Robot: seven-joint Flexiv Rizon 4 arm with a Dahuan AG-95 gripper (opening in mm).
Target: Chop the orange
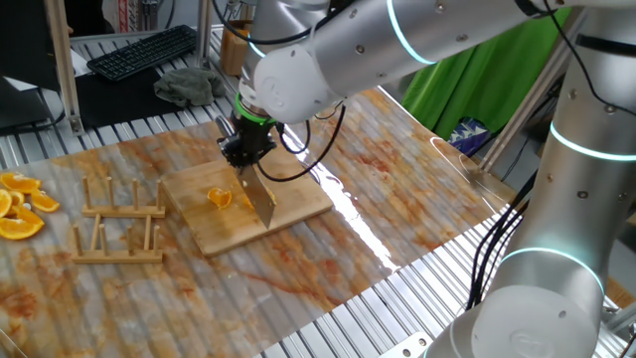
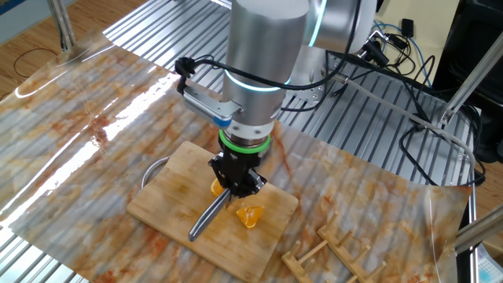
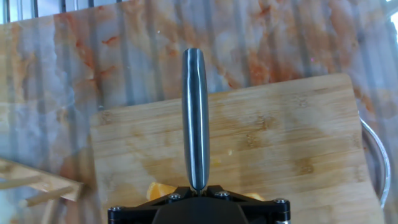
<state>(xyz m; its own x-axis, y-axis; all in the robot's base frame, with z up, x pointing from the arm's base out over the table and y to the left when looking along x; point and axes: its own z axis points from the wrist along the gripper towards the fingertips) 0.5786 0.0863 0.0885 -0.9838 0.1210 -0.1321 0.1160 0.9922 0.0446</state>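
one fixed view: gripper is clamped on the knife, blade held just above the cutting board just right of the orange. I'd line the edge over the fruit first, then press straight down.
the other fixed view: wedge lies right beside the blade; a second bit peeks from under the hand.
hand view: knife handle runs up the board; stained plastic sheet covers the slatted table.
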